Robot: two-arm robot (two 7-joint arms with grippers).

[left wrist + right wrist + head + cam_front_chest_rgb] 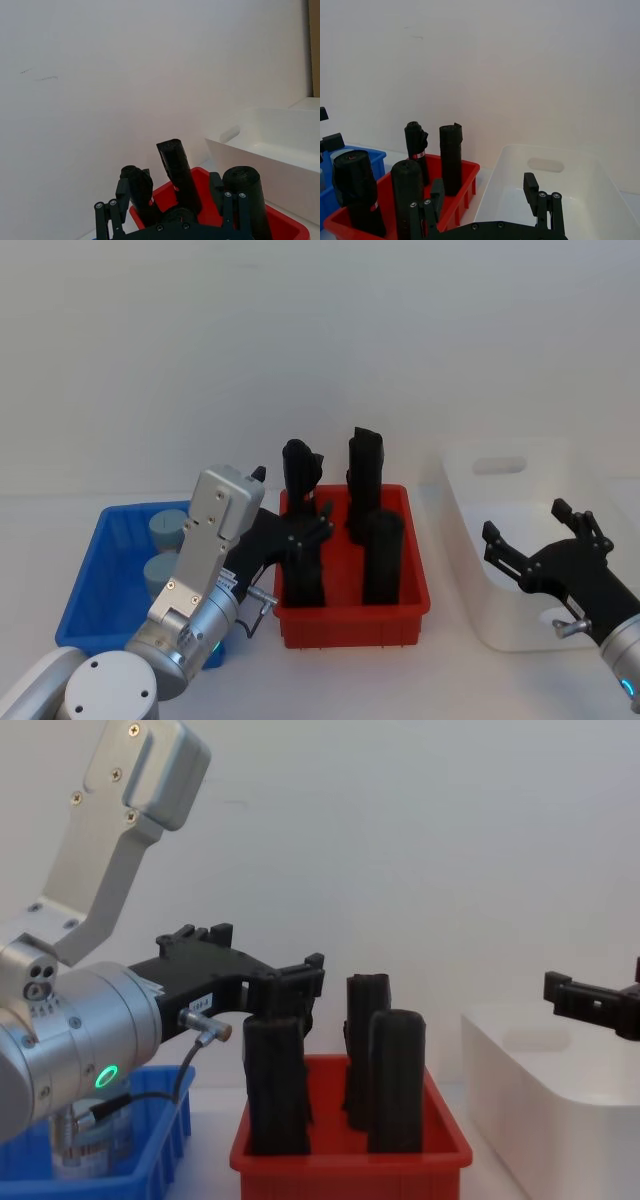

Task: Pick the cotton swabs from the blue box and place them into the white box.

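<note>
Cotton swabs (164,529): two tubs in blue box (96,558), left side of worktop (460,680). Red bin (355,624) just right of blue box, with four black rolls (382,558) standing in it. White box (470,590) farther right, apart from red bin. Left hand (318,525) spread wide, empty, hovering over red bin's left side at roll-top height, right of swabs. Left arm hides blue box's near right corner in head view. Right hand (525,522) wide open, empty, above white box's near part.
</note>
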